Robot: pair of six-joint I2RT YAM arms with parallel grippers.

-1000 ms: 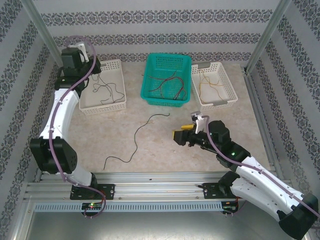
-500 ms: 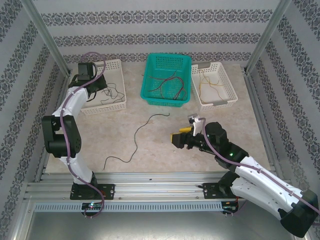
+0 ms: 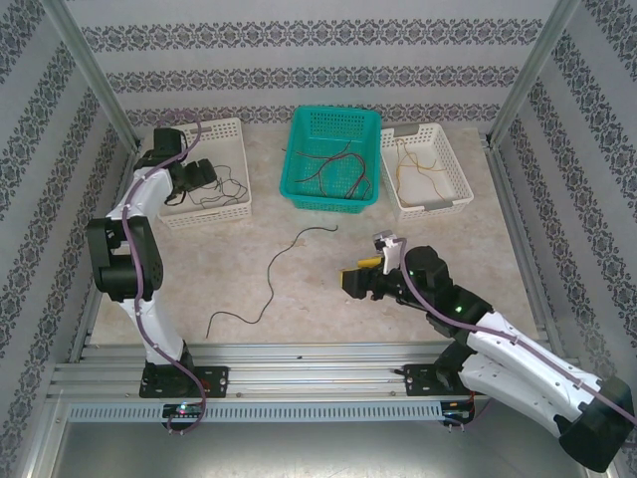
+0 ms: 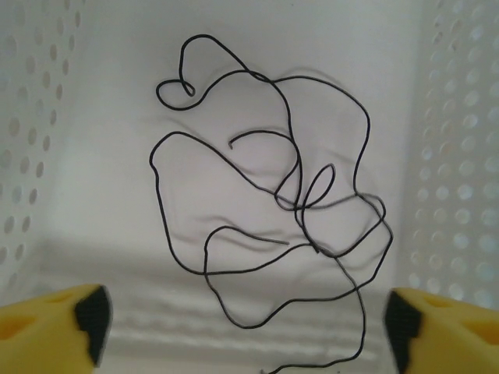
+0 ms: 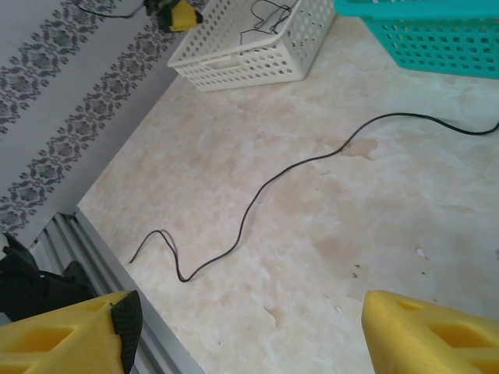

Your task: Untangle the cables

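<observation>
The bench [image 3: 299, 319] is a pale beige, marbled slab with a few faint darker stains. Three perforated baskets stand in a row along its far edge, apart from one another: a white basket [image 3: 209, 214] at upper left of the top frame, a teal basket [image 3: 333, 199] at upper centre, and a second white basket [image 3: 433, 207] at upper right. One thin black cable [image 3: 269, 279] lies loose on the bare surface, winding from lower left up towards the teal basket without reaching it.
</observation>
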